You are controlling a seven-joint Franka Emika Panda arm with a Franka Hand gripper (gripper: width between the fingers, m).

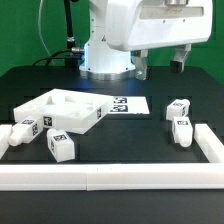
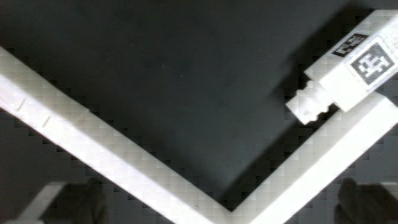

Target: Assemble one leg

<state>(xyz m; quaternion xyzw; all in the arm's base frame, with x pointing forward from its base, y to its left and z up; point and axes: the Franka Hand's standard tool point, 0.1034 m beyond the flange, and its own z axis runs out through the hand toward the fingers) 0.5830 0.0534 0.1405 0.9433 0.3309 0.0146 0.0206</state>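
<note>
Leg [image 2: 349, 72], stubby white plastic, matte black table [image 2: 178, 80]

Four legs [image 1: 61, 146] are on the worktop [image 1: 130, 140], in two pairs. With them there is one large square panel [image 1: 80, 120] and one marker board [image 1: 128, 104].

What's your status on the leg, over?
Fingers open, empty, above the table. Nearest leg loose, untouched, beside a second leg. Nothing seen in the way.
</note>
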